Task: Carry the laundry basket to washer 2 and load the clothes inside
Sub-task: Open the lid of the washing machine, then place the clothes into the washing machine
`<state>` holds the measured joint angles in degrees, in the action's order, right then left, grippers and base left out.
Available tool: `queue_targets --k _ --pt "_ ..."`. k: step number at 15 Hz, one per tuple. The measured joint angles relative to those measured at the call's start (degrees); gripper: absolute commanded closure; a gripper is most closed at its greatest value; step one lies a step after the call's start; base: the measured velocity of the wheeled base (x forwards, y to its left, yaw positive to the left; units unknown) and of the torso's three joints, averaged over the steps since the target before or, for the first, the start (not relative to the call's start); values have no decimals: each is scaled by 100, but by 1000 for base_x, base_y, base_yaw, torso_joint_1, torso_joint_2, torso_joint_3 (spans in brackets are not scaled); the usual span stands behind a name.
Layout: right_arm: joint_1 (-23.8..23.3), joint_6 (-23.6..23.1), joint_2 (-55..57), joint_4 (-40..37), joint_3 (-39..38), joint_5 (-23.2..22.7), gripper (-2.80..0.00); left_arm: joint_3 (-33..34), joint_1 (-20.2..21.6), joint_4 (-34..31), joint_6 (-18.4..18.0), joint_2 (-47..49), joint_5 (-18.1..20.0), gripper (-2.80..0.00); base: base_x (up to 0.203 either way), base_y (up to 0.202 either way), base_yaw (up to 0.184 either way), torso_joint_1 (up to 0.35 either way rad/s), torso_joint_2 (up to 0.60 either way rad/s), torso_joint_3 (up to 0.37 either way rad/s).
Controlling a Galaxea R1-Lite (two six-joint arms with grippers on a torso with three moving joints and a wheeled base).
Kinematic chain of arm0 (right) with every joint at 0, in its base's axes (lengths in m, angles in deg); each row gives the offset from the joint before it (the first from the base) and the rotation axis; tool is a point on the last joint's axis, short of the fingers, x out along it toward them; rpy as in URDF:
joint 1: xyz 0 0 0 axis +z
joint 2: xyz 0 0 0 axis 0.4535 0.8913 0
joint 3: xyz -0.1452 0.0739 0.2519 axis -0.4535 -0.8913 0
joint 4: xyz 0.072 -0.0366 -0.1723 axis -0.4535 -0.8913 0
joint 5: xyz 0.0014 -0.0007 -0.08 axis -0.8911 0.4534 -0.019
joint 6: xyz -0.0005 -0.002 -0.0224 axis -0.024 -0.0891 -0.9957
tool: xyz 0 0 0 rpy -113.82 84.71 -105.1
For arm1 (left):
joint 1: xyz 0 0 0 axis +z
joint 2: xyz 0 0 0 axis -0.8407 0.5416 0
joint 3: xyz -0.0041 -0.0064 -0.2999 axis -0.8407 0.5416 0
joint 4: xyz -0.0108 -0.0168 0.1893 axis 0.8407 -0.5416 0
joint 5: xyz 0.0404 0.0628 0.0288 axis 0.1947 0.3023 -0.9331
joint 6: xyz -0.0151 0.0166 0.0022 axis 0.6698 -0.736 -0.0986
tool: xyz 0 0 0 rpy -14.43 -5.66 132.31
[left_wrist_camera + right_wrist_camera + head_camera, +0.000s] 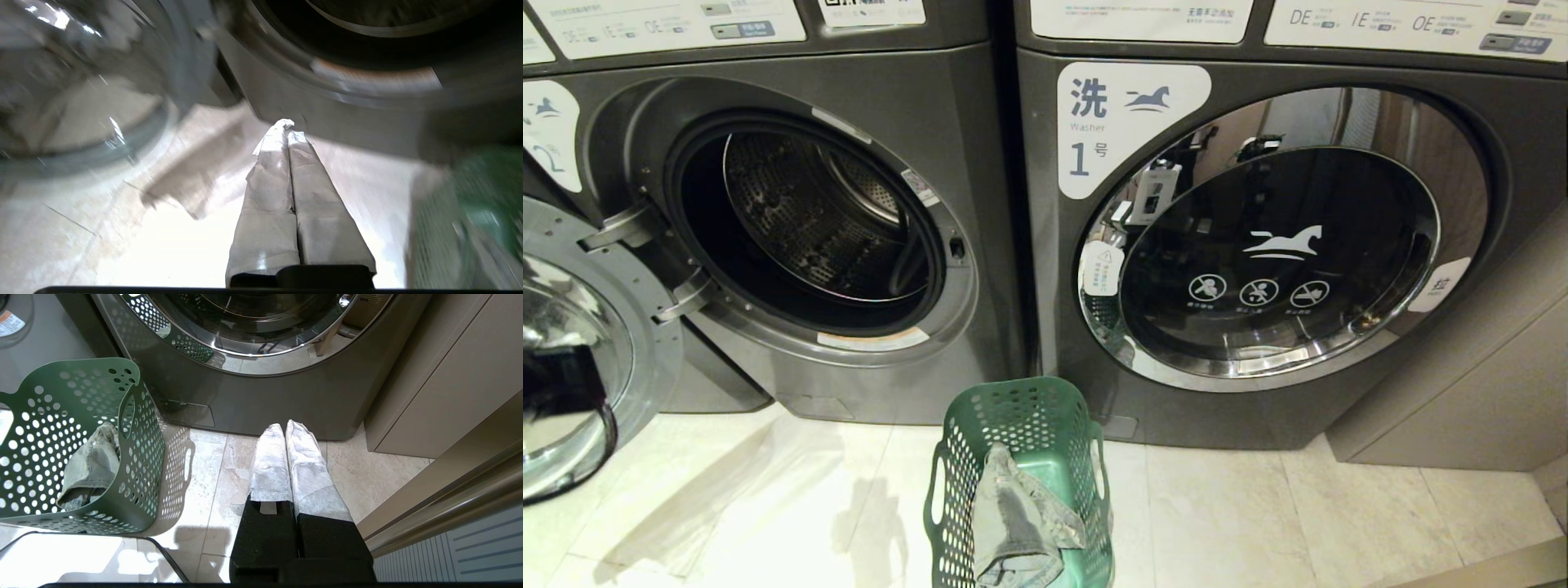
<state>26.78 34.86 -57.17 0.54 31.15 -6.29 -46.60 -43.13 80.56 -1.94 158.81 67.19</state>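
Note:
The green laundry basket (947, 482) stands on the floor in front of the gap between the two washers. The grey-green clothes (1021, 523) lie crumpled inside it. Washer 2 (980, 163) is at the left, its round door (588, 327) swung wide open and its steel drum (809, 212) empty. My left gripper (288, 128) is shut and holds nothing; it hangs over the floor below washer 2's opening, with the basket (470, 212) blurred off to one side. My right gripper (285, 428) is shut and empty, low over the tiles beside the basket (135, 457) and the clothes (90, 465).
Washer 1 (1258, 245) stands at the right with its door closed. A beige cabinet (1462, 392) juts out beside it. Pale floor tiles (768, 490) stretch in front of washer 2, between the open door and the basket.

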Motion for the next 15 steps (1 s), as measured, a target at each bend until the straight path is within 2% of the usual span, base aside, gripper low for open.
queue_targets --k 2,4,6,10,15 --pt "0 1 0 0 0 -2 0 925 -499 -380 37 -924 -262 0 0 0 0 0 0 0" --pt "0 -2 0 0 0 -4 0 1674 -800 -958 65 -2100 -334 0 0 0 0 0 0 0" --pt "0 -1 0 0 0 -2 0 2189 -940 -1680 80 -3276 -57 0 0 0 0 0 0 0" --pt "0 6 0 0 0 0 0 2818 -1137 -3235 -23 -5045 992 0 0 0 0 0 0 0" --pt "0 2 0 2 0 -2 0 2908 -1353 -3358 -64 -6252 1076 0 0 0 0 0 0 0"
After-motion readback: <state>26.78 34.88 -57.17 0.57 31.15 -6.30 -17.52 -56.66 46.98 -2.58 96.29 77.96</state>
